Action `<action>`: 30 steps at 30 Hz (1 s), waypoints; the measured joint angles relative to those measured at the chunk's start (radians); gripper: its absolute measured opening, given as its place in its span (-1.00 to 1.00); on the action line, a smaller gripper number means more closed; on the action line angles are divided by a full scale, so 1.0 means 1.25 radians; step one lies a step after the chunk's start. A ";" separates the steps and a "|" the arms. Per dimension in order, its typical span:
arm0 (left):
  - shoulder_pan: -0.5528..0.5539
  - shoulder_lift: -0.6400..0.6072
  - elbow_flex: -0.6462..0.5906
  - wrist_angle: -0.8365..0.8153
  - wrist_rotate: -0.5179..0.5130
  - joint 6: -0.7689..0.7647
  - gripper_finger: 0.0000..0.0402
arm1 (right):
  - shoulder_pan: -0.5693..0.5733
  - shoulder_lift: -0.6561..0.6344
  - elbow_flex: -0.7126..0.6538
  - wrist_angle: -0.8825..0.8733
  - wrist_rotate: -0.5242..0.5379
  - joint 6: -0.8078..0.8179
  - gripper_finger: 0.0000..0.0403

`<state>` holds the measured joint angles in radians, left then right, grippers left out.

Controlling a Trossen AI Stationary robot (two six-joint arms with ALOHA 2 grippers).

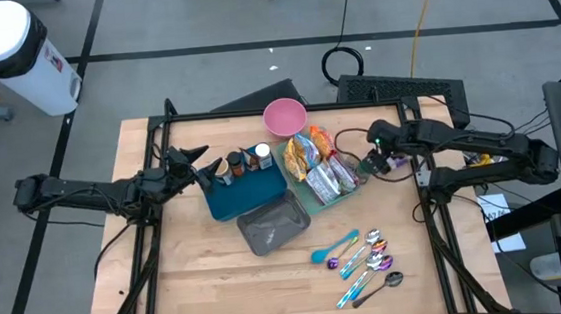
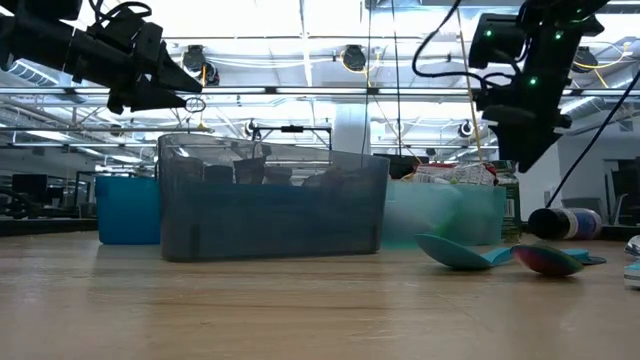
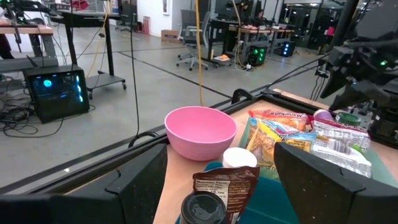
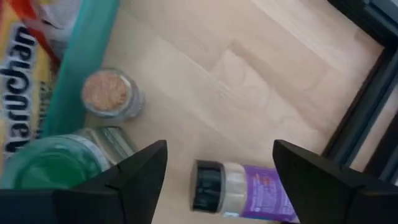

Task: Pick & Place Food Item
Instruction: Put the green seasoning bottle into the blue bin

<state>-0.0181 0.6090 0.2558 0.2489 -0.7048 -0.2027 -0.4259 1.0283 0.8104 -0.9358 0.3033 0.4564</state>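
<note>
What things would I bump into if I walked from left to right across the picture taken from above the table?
Left claw → blue bin → pink bowl → green tray of snack packets → right claw.

Pink bowl [image 1: 284, 117], blue bin [image 1: 246, 191], grey bin [image 1: 274, 225], teal spoon [image 1: 335, 247], purple-label spice jar [image 4: 245, 186].

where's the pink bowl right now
In the high view the pink bowl sits at the table's far edge near the middle, just behind the light green tray of snack packets, with neither gripper touching it.
</note>
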 joint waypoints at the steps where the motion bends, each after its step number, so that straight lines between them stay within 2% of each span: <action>1: 0.000 0.000 0.000 0.000 0.000 0.000 0.48 | 0.000 0.000 0.000 -0.001 0.003 -0.001 0.41; 6: 0.000 0.000 0.000 -0.010 0.000 0.007 0.48 | 0.000 -0.001 0.000 -0.014 -0.002 -0.119 0.41; 12: 0.000 0.000 0.000 -0.010 0.000 -0.007 0.48 | 0.001 0.007 0.000 -0.123 -0.163 -0.388 0.39; 19: 0.000 0.000 0.000 -0.010 0.000 -0.012 0.48 | 0.000 0.058 -0.006 -0.148 -0.129 -0.501 0.33; 30: 0.000 0.000 0.000 -0.011 0.000 -0.012 0.48 | 0.000 0.248 -0.029 -0.101 -0.070 -0.537 0.34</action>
<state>-0.0181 0.6090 0.2558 0.2356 -0.7050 -0.2173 -0.4263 1.3382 0.7742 -1.0619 0.2162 -0.2146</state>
